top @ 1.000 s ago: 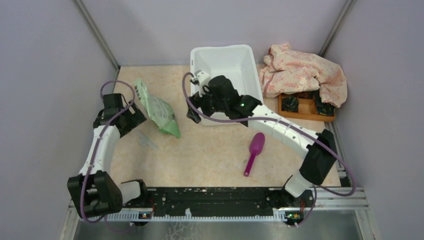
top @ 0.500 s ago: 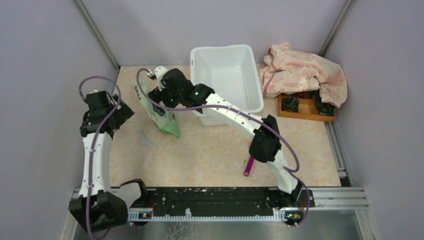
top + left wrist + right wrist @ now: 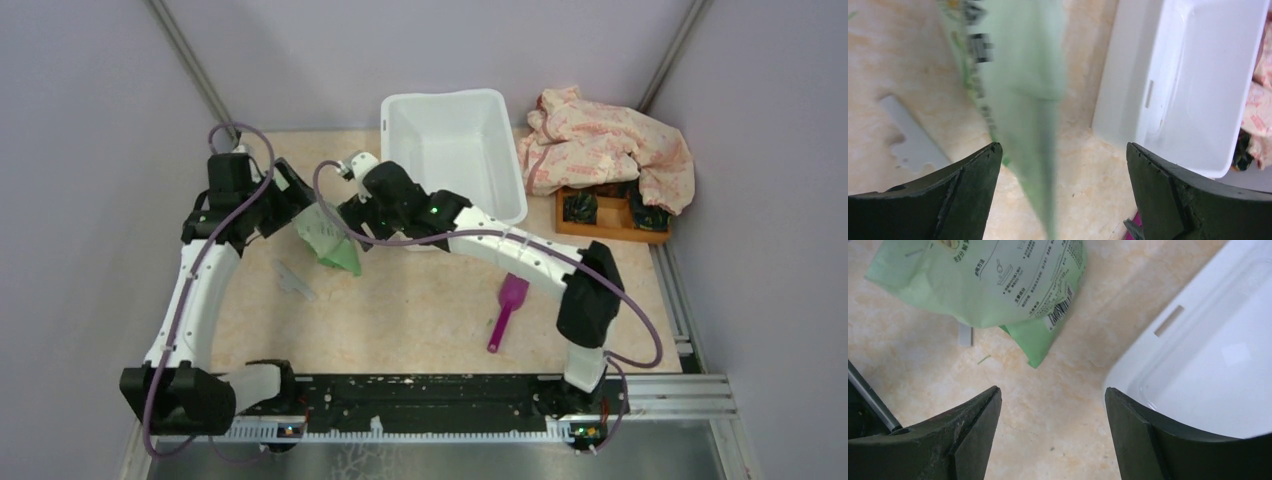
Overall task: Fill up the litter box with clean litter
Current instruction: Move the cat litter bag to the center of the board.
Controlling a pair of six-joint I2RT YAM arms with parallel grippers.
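**Both grippers open beside the bag; white tub behind them**

Nearest the arm bases, a magenta plastic scoop (image 3: 510,305) lies on the beige marbled tabletop (image 3: 420,330), bowl pointing away, with the right arm's elbow just beside it. To the left lies a small flat grey plastic piece (image 3: 292,278).

Further back, a green-and-white printed bag (image 3: 328,238) rests on the table between the two grippers. The left gripper (image 3: 292,200) is at the bag's left side with its jaws spread wide. In its wrist view the bag (image 3: 1018,75) is blurred between the fingers, and whether anything touches cannot be told. The right gripper (image 3: 350,212) hangs over the bag's right edge, jaws also apart and holding nothing. Its wrist view shows the bag's barcode corner (image 3: 993,280) beyond the fingers.

Behind them stands the litter box (image 3: 450,97), a large white rectangular plastic tub. Only white plastic shows inside it (image 3: 1208,365). No loose clean litter can be made out.

At the far right, a small wooden tray (image 3: 600,228) holds dark items in its compartments. A crumpled pink patterned cloth (image 3: 600,145) lies partly over it.
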